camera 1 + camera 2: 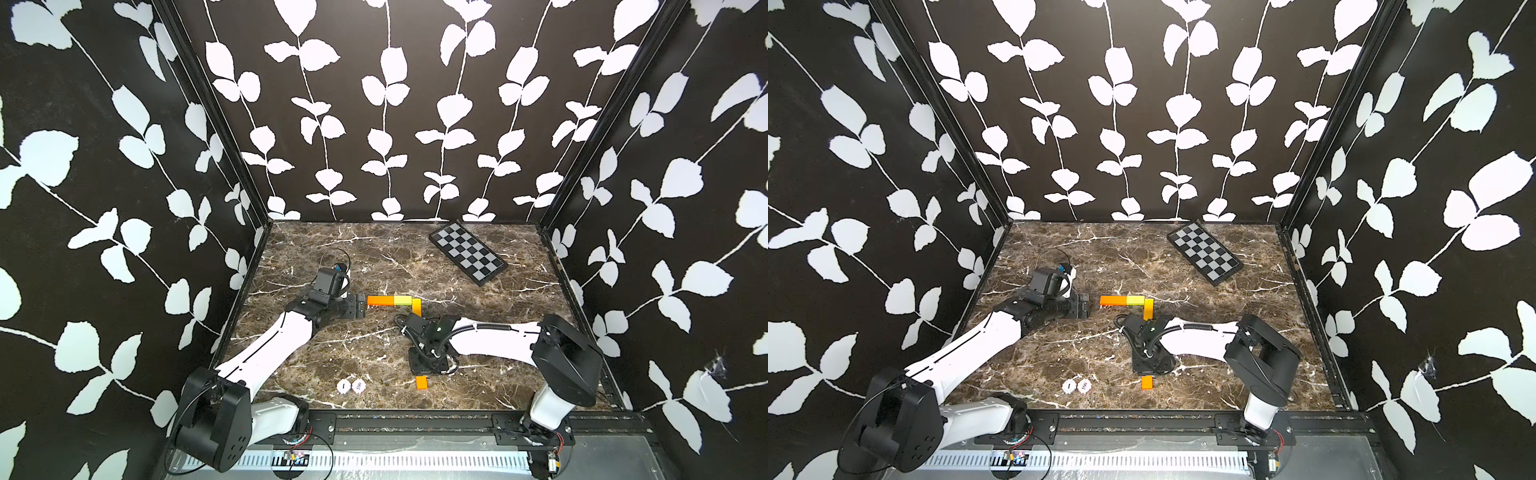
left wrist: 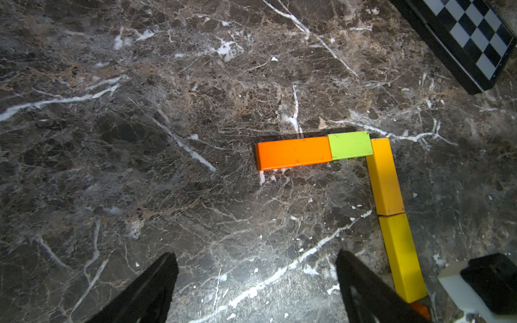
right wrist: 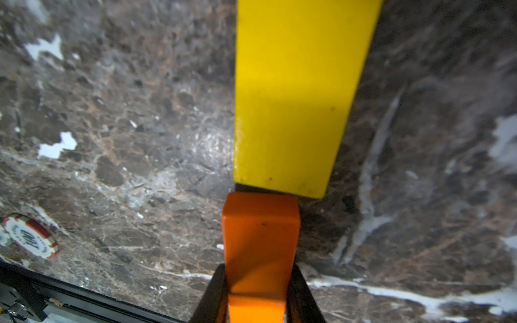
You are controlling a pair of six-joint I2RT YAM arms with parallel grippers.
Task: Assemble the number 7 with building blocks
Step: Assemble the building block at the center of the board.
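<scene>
Of the building blocks, an orange bar (image 1: 380, 300) (image 2: 293, 153) and a short yellow-green bar (image 1: 402, 300) (image 2: 350, 145) lie end to end as a horizontal stroke. From its right end a yellow-orange bar (image 1: 417, 306) (image 2: 384, 176) and a bright yellow bar (image 2: 401, 257) (image 3: 296, 98) run toward the front; together they form the number 7. My right gripper (image 1: 424, 365) (image 3: 258, 293) is shut on a second orange bar (image 1: 422, 382) (image 3: 260, 237), whose end meets the yellow bar's end. My left gripper (image 1: 361, 305) (image 2: 257, 279) is open and empty, just left of the horizontal stroke.
A black-grey checkerboard (image 1: 467, 253) (image 2: 470, 36) lies at the back right of the marble table (image 1: 332, 257). Two white round tokens (image 1: 350, 386) (image 3: 33, 236) sit near the front edge, left of the held bar. The right arm hides the bright yellow bar in both top views.
</scene>
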